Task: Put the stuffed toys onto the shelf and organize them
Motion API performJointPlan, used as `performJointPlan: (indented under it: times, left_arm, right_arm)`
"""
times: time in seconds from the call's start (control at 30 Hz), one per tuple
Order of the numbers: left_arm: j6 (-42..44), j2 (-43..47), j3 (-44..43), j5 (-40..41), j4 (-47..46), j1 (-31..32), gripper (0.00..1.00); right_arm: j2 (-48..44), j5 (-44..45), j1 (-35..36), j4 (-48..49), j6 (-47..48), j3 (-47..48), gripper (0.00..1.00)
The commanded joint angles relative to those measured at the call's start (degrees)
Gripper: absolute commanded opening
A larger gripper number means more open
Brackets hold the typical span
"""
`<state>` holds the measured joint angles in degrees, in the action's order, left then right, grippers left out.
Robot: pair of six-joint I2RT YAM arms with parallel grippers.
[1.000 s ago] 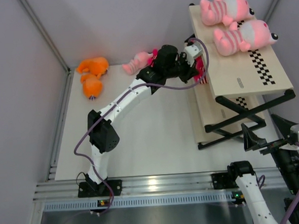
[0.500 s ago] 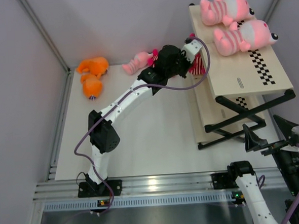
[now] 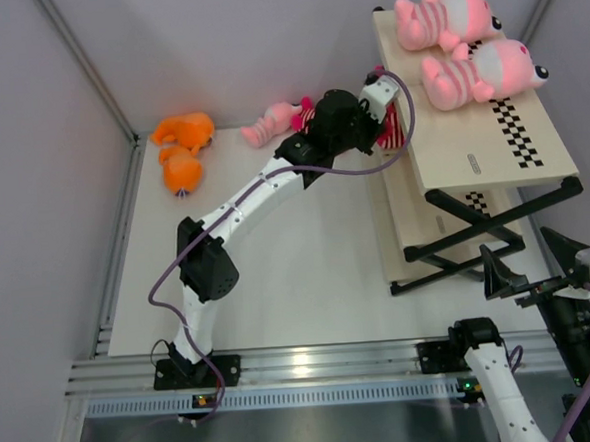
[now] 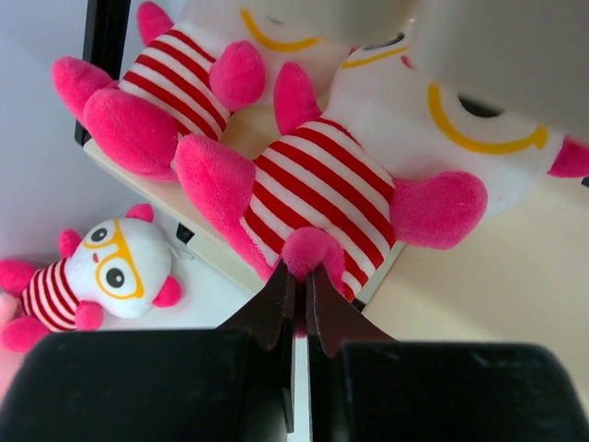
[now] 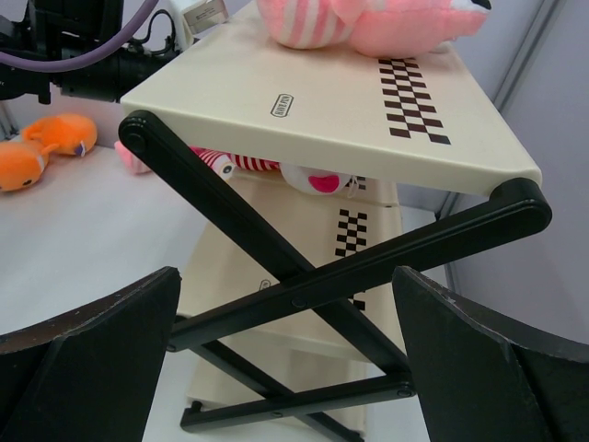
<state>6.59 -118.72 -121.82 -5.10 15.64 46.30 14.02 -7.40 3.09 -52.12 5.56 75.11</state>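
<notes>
My left gripper (image 4: 296, 276) is shut on one pink foot of a hot-pink stuffed toy (image 4: 322, 184) with a red-and-white striped body. That toy lies at the left edge of a shelf board (image 4: 479, 304), under the top board (image 3: 470, 140). A second hot-pink toy (image 4: 175, 78) lies beside it on the same board. A third one (image 4: 115, 267) is on the table below. From above, the left gripper (image 3: 389, 125) is at the shelf's left side. Two big pale-pink toys (image 3: 448, 16) (image 3: 486, 69) lie on the top board. My right gripper (image 5: 285, 276) is open and empty, in front of the shelf's black frame (image 5: 304, 276).
Two orange toys (image 3: 184, 133) (image 3: 182, 171) lie at the table's far left, near the wall. A pink toy (image 3: 272, 120) lies on the table behind the left arm. The left arm's purple cable (image 3: 352, 172) loops beside the shelf. The right gripper (image 3: 509, 273) is near the frame's front foot.
The left gripper, still shut on the hot-pink toy, has shifted a little toward the back along the shelf's left edge. The right arm has not moved.
</notes>
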Motion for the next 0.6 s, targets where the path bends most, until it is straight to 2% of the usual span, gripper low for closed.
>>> performJointPlan:
  times: [0.0,0.2,0.23,0.27,0.3,0.33,0.37,0.47,0.57]
  left_arm:
    - [-2.5,-1.7,-3.9,-0.9,-1.8,0.5,0.00]
    - [-2.9,0.7,-1.4,-0.9,-1.8,0.5,0.00]
    - [-3.0,1.1,-1.1,-1.2,-1.7,0.5,0.04]
    - [-3.1,1.5,-1.1,-1.4,-0.8,0.5,0.13]
    - [-3.3,2.3,-1.1,-1.5,-0.4,0.5,0.22]
    - [-3.8,2.7,-1.1,-1.5,0.0,0.5,0.39]
    - [-3.9,3.2,-1.1,-1.5,1.0,0.5,0.45]
    - [-4.1,5.5,-1.0,-1.1,3.2,0.4,0.61]
    - [-3.2,8.2,0.0,0.2,4.7,0.1,0.63]
  right_arm:
    - [-0.4,0.5,-0.4,-0.4,0.1,0.9,0.99]
    - [-0.4,1.3,-0.4,-1.2,0.9,2.1,0.99]
    - [-0.4,1.2,-0.4,-1.3,0.9,1.9,0.99]
    - [-0.4,1.2,-0.4,-1.2,0.7,1.8,0.99]
    - [-0.4,0.8,-0.4,-1.0,0.7,1.6,0.99]
    - [-0.5,0.6,-0.4,-1.0,0.5,1.3,0.99]
    - [-0.4,0.5,-0.5,-0.9,0.4,1.2,1.00]
    - [-0.5,0.1,-0.4,-0.9,0.2,1.3,1.00]
    - [-0.8,0.0,-0.4,-0.7,0.2,1.7,0.99]
